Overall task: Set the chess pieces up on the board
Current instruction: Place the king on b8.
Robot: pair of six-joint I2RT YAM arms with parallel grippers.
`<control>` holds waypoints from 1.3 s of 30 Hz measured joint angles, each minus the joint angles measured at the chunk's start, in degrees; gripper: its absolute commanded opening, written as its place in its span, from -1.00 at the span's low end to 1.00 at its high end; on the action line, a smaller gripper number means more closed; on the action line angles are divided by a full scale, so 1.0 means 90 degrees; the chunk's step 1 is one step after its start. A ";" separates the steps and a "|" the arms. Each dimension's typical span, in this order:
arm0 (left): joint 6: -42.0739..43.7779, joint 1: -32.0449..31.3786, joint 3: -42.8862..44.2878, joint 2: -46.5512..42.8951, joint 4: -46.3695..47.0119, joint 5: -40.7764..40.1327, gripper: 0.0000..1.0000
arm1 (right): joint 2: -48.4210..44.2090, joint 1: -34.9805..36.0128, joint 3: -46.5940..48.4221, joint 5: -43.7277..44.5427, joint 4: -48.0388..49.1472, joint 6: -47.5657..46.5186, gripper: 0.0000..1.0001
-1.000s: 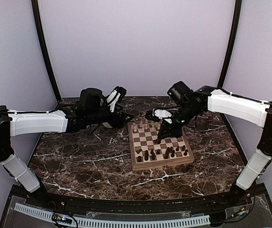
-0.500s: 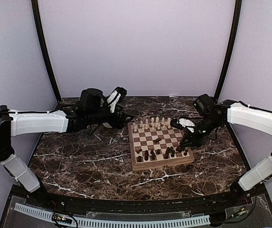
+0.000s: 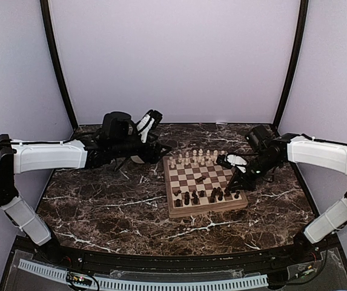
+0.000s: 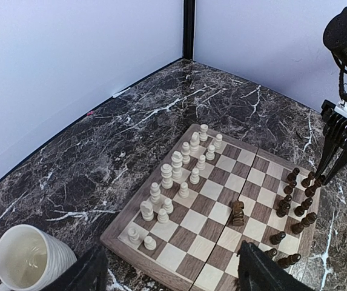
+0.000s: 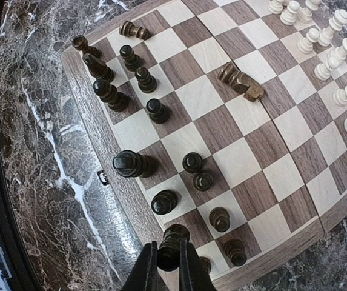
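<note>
The board (image 3: 203,210) lies on the dark marble counter (image 3: 112,200), a little toward 3 o'clock from the counter's middle in the overhead view. The cream pieces (image 3: 191,159) stand in two rough rows along the board's 12 o'clock edge. The dark pieces (image 3: 206,195) are gathered less evenly along its 6 o'clock edge.

One toppled dark piece (image 5: 240,82) lies on its side near the centre of the board, apart from both groups. A second dark piece (image 5: 134,29) lies flat at a corner of the dark side.

The right tool (image 5: 168,247) hangs over the board at about 4 o'clock, close to the rim. Its fingers are pinched together on the head of a dark chessman (image 5: 173,236) at that corner. The wrist view looks almost straight down, so it is hard to say whether the chessman's base rests on its square or hangs just above it.

The left tool (image 4: 172,262) is off the board at about 10 o'clock, held above the counter. Its two fingers (image 4: 85,273) are spread wide with nothing between them, and its camera looks down across the whole board.

A cream ribbed mug (image 4: 31,260) stands upright on the counter just beside the board's cream-side corner. In the overhead view it sits beneath the left arm at roughly 10 o'clock of the board.
</note>
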 measured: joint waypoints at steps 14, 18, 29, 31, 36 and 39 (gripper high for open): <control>0.0002 0.0002 0.0002 0.0000 -0.0022 0.0024 0.53 | 0.0236 0.0000 -0.0112 0.0002 0.0085 -0.0049 -0.73; 0.0005 0.0000 0.0007 0.0002 -0.0073 0.0024 0.53 | 0.0306 0.0000 -0.0124 0.0002 0.0087 -0.0073 -0.72; 0.0005 0.0002 0.0007 0.0002 -0.0112 0.0029 0.53 | 0.0384 0.0000 -0.0134 0.0027 0.0168 -0.0085 -0.55; 0.0005 0.0000 0.0007 0.0002 -0.0112 0.0032 0.53 | 0.0389 0.0000 -0.0134 0.0027 0.0180 -0.0085 -0.51; 0.0002 0.0002 0.0007 0.0032 -0.0112 0.0053 0.53 | 0.0389 0.0000 -0.0134 0.0024 0.0175 -0.0092 -0.48; 0.0002 0.0000 0.0017 0.0075 -0.0117 0.0066 0.53 | 0.0389 0.0000 -0.0097 -0.0007 0.0063 -0.0097 -0.44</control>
